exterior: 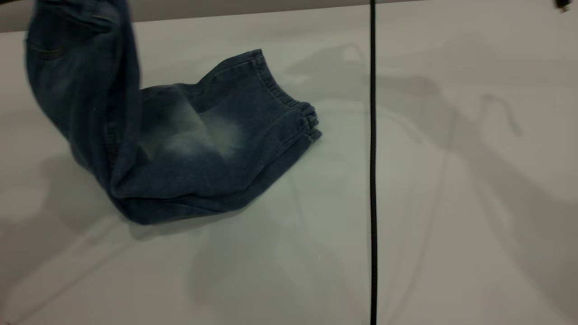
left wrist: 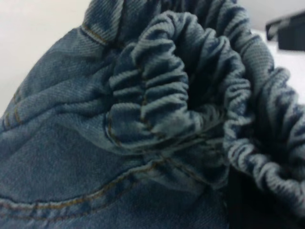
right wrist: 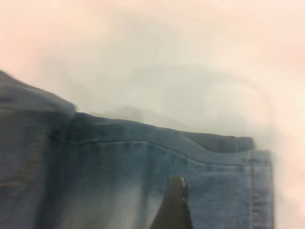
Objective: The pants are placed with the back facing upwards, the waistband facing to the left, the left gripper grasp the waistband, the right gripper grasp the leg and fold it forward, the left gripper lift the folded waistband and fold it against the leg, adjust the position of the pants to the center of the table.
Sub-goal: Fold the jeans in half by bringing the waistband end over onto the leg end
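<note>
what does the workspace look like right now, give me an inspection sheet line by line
surface: white table, shadows of the arms across it
job's things: pants with legs stacked, hem end flat on the table, other end lifted out of the exterior view's top left; waistband bunched close to the left wrist camera
clutter: nothing seen
grippers: left hand not seen itself; right hand open in the air, clear of the leg
cables: black cable runs straight from top to bottom, right of the pants, clear of them
surroundings: grey strip beyond the table's far edge; small black part at the top right corner
</note>
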Available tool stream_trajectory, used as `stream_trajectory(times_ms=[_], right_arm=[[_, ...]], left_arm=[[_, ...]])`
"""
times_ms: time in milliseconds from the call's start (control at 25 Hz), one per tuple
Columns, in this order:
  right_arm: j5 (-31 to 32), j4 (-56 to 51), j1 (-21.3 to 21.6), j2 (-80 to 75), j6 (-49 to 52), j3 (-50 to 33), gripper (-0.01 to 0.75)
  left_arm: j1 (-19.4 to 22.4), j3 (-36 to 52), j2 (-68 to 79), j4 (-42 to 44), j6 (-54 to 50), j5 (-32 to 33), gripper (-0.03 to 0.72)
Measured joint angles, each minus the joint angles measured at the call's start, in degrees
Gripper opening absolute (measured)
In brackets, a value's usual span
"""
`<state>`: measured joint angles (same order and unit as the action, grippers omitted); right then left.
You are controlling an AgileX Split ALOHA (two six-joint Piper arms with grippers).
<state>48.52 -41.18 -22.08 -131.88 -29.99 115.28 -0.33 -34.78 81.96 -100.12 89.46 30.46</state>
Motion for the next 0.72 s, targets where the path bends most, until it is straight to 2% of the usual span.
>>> stream_trajectory(times_ms=[240,520,720], right_arm=[[1.1,0.8,-0.1,0.6,-0.1,0.0,0.541],[1.6,2.5,0.0,0.5,-0.1,0.0,0.54],[2.8,5.5,1.7,1.9,-0.1,0.0,0.54]], left_arm=[[-8.1,-8.0,9.1,0.0,0.2,-6.4,0.147],[-15.7,-16.1,21.2,0.0,0.2,-6.7,0.147],[-17.8,-18.8,27.7,0.0,0.3,-6.8,0.147]])
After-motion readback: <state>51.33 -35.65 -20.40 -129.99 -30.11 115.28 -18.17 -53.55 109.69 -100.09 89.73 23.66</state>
